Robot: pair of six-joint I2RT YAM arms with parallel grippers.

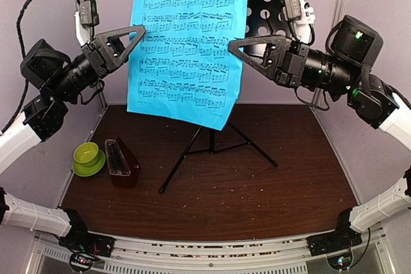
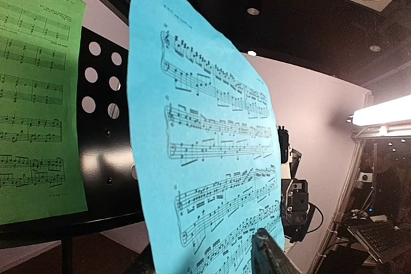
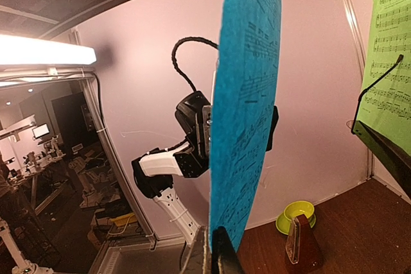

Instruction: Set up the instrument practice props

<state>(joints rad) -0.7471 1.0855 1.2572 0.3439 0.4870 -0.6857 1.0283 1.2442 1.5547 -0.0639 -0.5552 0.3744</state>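
Sheet [image 1: 186, 43] blue, right edge clamped in right tool [image 1: 232, 45] | left tool [image 1: 142, 29] half-open astride left edge

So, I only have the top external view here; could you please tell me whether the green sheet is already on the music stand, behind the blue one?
Observer: Yes. The left wrist view shows the green sheet leaning on the black perforated music stand, beside the blue sheet.
Operator: Thank you. Does the right hand actually grip the blue sheet?
Observer: Its wrist view shows the right hand pinched shut on the sheet's edge.
Operator: And the left hand?
Observer: In its own view, the left hand is open around the sheet's other edge and not clamped on it.
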